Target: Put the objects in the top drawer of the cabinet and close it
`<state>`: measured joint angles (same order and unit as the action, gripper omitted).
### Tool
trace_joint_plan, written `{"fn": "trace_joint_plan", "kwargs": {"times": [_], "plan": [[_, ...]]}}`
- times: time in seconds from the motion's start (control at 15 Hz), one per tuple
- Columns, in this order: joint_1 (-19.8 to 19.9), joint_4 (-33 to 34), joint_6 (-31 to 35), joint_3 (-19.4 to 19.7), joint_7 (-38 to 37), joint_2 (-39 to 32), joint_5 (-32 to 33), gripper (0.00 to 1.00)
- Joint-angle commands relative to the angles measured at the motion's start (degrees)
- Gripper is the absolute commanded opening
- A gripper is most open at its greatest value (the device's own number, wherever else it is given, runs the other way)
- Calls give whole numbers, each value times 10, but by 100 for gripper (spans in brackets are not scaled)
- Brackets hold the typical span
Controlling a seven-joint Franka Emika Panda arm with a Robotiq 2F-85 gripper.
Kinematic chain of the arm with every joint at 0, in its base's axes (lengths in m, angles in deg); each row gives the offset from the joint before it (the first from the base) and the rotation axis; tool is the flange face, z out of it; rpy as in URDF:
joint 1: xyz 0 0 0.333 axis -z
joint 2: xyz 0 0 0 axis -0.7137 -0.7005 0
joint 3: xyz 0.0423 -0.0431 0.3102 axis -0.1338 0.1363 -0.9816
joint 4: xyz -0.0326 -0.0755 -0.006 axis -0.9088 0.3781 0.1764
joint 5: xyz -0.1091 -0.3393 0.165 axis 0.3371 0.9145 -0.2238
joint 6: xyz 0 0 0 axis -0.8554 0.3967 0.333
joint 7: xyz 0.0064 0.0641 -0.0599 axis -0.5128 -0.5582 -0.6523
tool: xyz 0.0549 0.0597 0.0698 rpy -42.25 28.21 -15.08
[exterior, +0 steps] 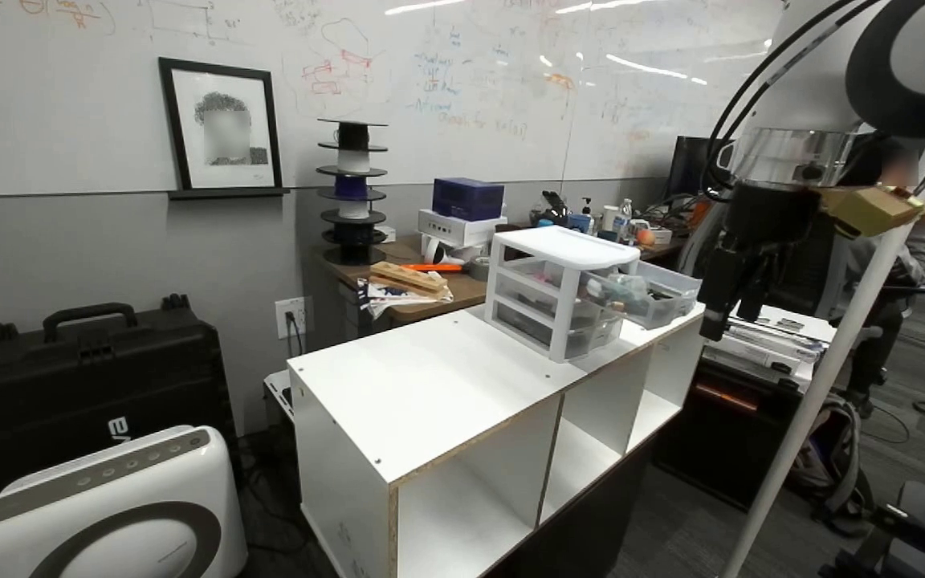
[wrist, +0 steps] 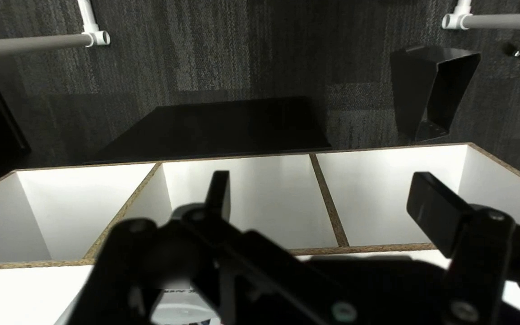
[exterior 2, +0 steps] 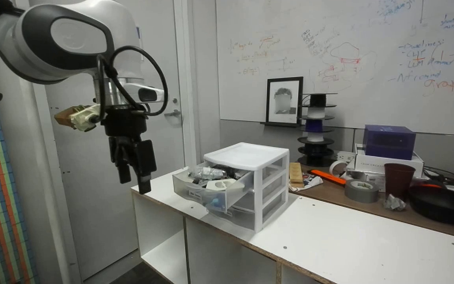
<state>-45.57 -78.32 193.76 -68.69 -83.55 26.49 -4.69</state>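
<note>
The cabinet (exterior: 567, 245), a small white drawer unit, stands on a white shelf; it also shows in an exterior view (exterior 2: 250, 156). Its top drawer (exterior 2: 199, 193) is pulled out, translucent, and also shows in an exterior view (exterior: 679, 297). Inside lie a white piece (exterior 2: 221, 184), clear plastic (exterior 2: 207, 172) and dark items. No loose task object shows outside the drawer. My gripper (exterior 2: 134, 183) points down, open and empty, apart from the drawer beyond its front; it also shows in an exterior view (exterior: 729, 317) and the wrist view (wrist: 321, 189). Lettered translucent plastic (wrist: 183, 311) is mostly hidden by the gripper.
The white open-cubby shelf (exterior: 398, 385) carries the cabinet; its cubbies (wrist: 251, 194) show in the wrist view. A wooden desk (exterior 2: 329, 193) with tape, a cup (exterior 2: 398, 179), a pan and boxes stands behind. A pale pole (exterior: 824, 385) stands near the arm.
</note>
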Motion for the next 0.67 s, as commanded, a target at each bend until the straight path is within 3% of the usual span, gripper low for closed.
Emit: {"fn": "trace_joint_plan", "kwargs": {"times": [0.0, 0.47, 0.53, 0.6], "plan": [[17, -16, 18, 14, 31, 25, 15, 100], [41, 25, 40, 53, 108, -35, 27, 100], [43, 33, 44, 59, 120, -51, 23, 78], [43, 36, 41, 59, 122, -53, 21, 75]]}}
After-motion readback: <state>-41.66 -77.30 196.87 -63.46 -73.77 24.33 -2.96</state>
